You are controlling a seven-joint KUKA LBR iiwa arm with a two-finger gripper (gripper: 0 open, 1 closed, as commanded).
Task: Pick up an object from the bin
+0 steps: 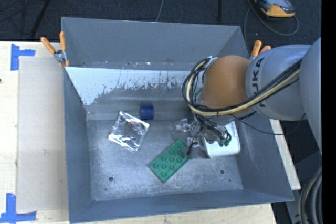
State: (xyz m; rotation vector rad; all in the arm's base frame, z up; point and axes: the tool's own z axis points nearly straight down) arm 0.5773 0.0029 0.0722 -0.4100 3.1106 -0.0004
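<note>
Hovering at one corner of the flat green studded plastic plate (168, 161), central in the grey metal bin (105, 178): the hand (190, 144), apart or together cannot be told. Pinched there, the plate may pivot free.

Silver-grey rounded arm (289, 81) with black KUKA lettering (257, 72) on its ring; a glossy orange dome cover (224, 81) at the wrist, black and yellow cables (191, 89) looped at its 9 o'clock, dark metal end effector (193, 144) at 6 o'clock
</note>
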